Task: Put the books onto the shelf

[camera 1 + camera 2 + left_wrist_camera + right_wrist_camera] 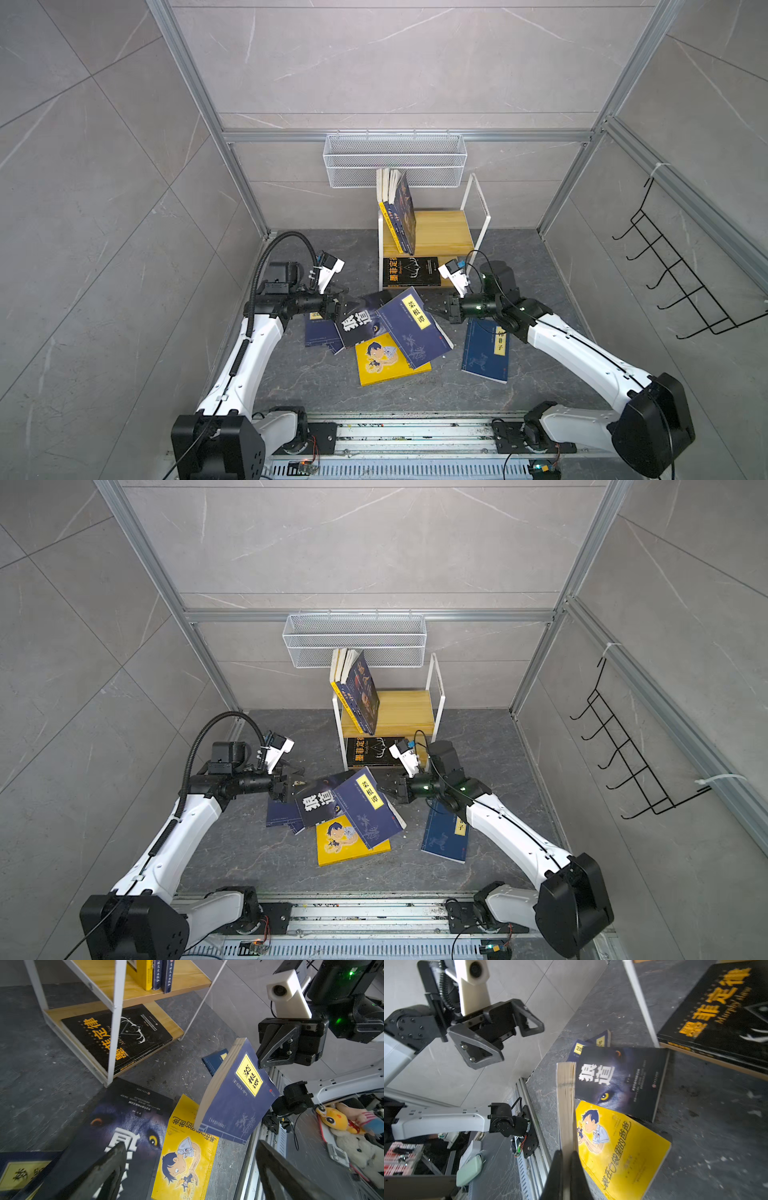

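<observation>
Pinching the navy yellow-labelled paperback (411, 328) by its edge, our right gripper (436, 311) held it above the scattered books (357, 328) | left gripper (340, 299) spread, empty | we feared it pivoting loose before the white-framed wooden shelf (440, 226).

White mesh basket (395, 166) mounted on rear rail. Black hook rack (681, 261) on side wall. Plush toys (336, 1120) beyond tabletop (316, 386).
</observation>
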Robot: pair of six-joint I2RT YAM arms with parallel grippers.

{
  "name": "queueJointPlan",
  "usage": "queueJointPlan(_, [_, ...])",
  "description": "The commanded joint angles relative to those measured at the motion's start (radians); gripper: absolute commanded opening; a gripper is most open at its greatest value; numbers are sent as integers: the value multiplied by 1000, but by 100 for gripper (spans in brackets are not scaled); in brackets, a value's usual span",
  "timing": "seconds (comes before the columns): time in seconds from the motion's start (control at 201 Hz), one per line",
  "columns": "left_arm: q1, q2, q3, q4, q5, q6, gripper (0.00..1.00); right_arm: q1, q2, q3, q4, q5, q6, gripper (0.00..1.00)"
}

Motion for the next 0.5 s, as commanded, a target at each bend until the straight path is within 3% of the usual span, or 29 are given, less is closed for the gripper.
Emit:
queueJointPlan(0.0, [-43,24,35,2,57,130,98,37,46,78,25,7,-41,0])
queueJointPlan(0.229, [-131,113,73,-36,77,154,98,99,118,164,29,-4,-73,0])
queueJointPlan(0.304, [-138,136,91,-57,101,141,84,107,136,186,23,-11,-68,0])
queueJointPlan(0.493, [-143,142,77,-60,166,106,25,125,163,221,30,-9,-59,0])
